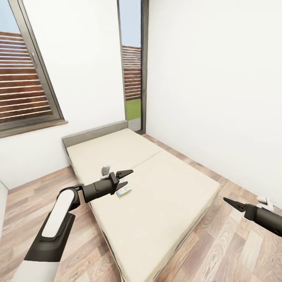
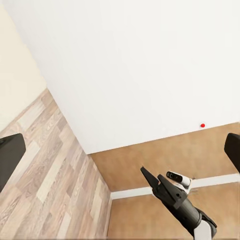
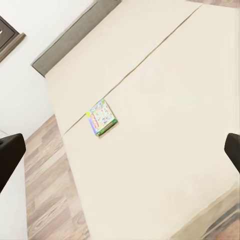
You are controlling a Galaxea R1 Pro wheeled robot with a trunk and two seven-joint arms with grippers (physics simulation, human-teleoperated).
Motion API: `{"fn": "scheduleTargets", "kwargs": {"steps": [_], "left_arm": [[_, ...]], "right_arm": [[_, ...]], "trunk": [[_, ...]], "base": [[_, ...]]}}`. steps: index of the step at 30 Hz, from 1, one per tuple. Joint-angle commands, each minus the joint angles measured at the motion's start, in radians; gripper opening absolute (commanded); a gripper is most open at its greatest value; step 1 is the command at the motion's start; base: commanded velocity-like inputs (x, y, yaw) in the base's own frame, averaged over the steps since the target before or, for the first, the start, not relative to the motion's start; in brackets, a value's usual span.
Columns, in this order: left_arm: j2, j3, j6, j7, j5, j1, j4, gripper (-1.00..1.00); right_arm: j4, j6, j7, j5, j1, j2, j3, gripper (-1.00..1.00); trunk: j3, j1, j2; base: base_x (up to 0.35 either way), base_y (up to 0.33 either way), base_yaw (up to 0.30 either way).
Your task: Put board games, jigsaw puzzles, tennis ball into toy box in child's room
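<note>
Wood-plank floor (image 1: 231, 243) wraps the foot of a cream bed (image 1: 156, 203), over whose near edge the left gripper (image 1: 126, 178) hangs with its jaws spread wide and empty; the right gripper (image 1: 229, 201) reaches in over the floor, and whether it is spread or closed cannot be told. Just beyond the left gripper a white-green Monopoly board game (image 3: 102, 117) lies flat on the mattress. Farther back come the grey headboard (image 1: 94, 133), white walls (image 1: 211, 78) and windows (image 1: 23, 78) showing a slatted fence.

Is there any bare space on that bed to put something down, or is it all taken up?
Mostly bare. The bed holds one board game, lying flat near the mattress seam towards its left edge, where the left gripper hovers. Everything from the game across to the wall-side edge and down to the foot is free, as is the stretch between the seam and the headboard.
</note>
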Motion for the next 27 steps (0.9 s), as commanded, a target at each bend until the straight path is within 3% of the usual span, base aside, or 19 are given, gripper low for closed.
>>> {"fn": "scheduleTargets", "kwargs": {"steps": [1, 27], "left_arm": [[0.001, -0.001, 0.002, 0.009, 0.01, -0.001, -0.001, 1.0], [0.001, -0.001, 0.001, 0.01, 0.01, -0.001, -0.001, 1.0]], "right_arm": [[0.0, 0.005, 0.004, 0.001, -0.002, 0.0, -0.001, 1.0], [0.0, 0.007, 0.004, 0.002, -0.002, -0.001, -0.001, 1.0]], "trunk": [[-0.002, 0.001, -0.002], [-0.002, 0.001, -0.002]], "base": [[0.0, 0.005, -0.179], [0.0, 0.002, -0.252]]}}
